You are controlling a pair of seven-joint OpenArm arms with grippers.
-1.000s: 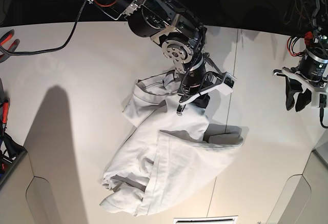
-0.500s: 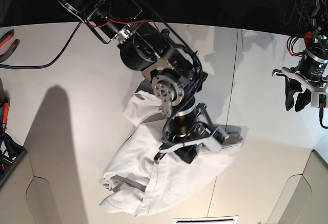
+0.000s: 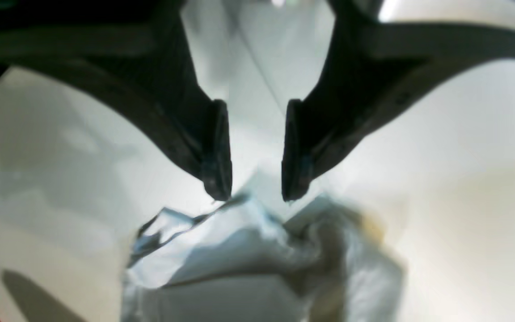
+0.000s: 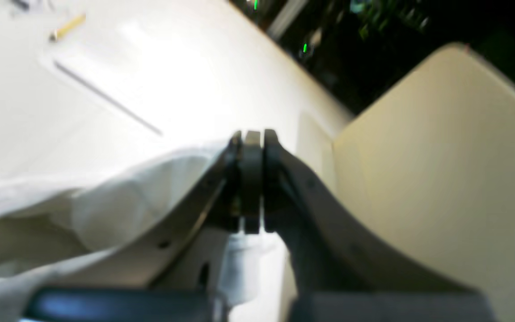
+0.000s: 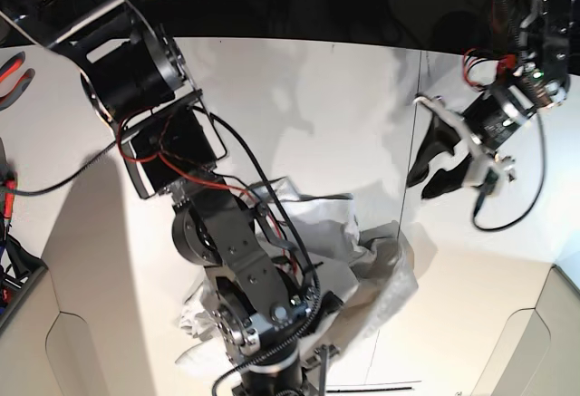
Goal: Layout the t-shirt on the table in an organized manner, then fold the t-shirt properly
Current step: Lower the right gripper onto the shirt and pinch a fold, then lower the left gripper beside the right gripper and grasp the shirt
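On the white table point(image 5: 299, 88), our right gripper point(image 4: 252, 181) clamps the t-shirt point(image 5: 362, 251); our left gripper point(image 3: 252, 152) hangs released. Dragging one-handed, we risk bunching it.

Soft white cloth, matt and creased, on t-shirt point(image 5: 362, 246). Smooth matt white top on table point(image 5: 299, 97). Dull black plastic-looking fingers point(image 3: 215, 147) on left gripper point(image 3: 253, 190); dark matt fingers on right gripper point(image 4: 252, 134). Bare brushed metal on arm joint point(image 5: 249, 328).
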